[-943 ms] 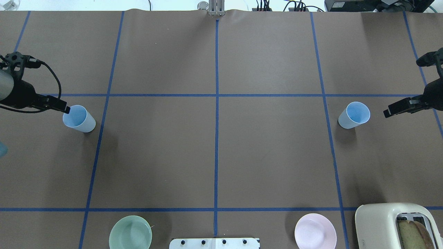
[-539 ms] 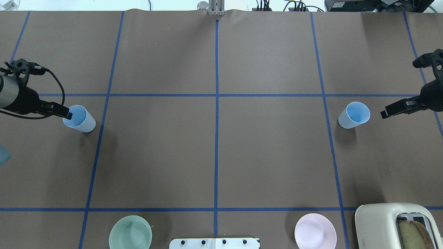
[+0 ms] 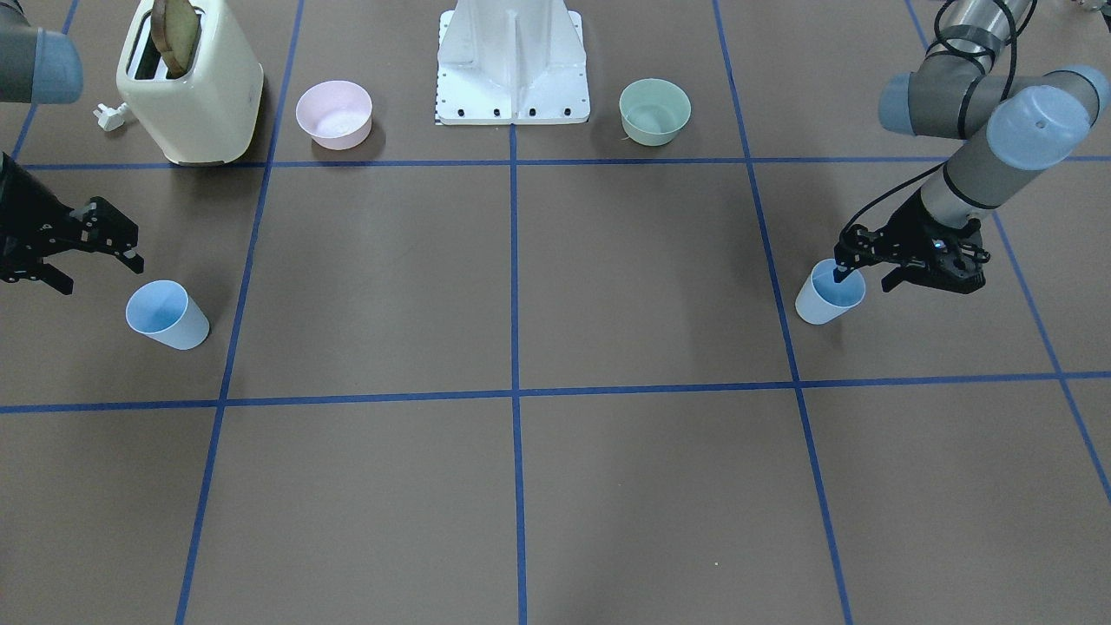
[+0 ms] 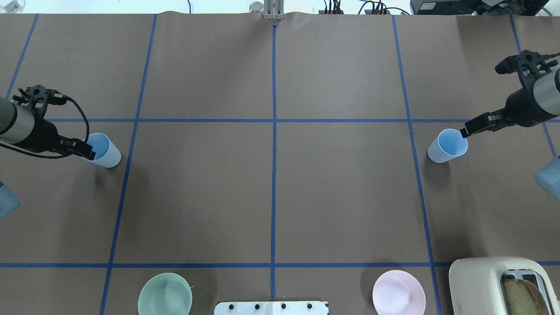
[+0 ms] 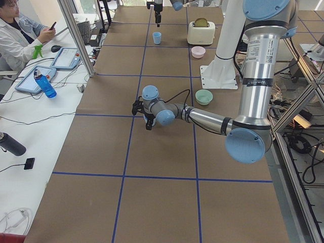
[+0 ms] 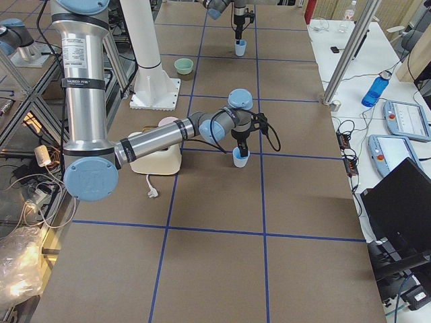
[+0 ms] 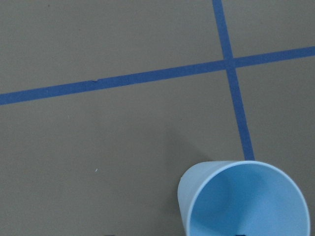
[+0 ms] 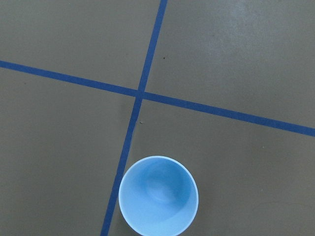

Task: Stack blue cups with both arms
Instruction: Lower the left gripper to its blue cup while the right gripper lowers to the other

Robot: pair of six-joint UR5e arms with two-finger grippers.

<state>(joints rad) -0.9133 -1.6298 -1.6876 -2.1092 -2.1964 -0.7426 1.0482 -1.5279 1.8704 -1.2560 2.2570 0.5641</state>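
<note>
Two pale-blue cups stand upright and apart on the brown table. The left cup (image 4: pixel 104 151) is at mid-left; it also shows in the front view (image 3: pixel 825 299) and the left wrist view (image 7: pixel 246 201). My left gripper (image 4: pixel 88 151) is open at its rim, with one finger inside the cup and the other outside (image 3: pixel 864 278). The right cup (image 4: pixel 447 145) is at mid-right, also in the front view (image 3: pixel 167 315) and the right wrist view (image 8: pixel 158 196). My right gripper (image 4: pixel 467 130) is open and empty (image 3: pixel 94 273), with its tip still above that cup's rim and to one side.
A cream toaster (image 4: pixel 503 284) with bread in it stands at the near right. A pink bowl (image 4: pixel 398 292) and a mint-green bowl (image 4: pixel 165 294) flank the white pedestal (image 4: pixel 271 307). Blue tape lines cross the table.
My left gripper has shifted a little toward the left cup, so its finger now overlaps the rim. My right gripper has moved left and away from me, nearer the right cup but still above and clear of it.
</note>
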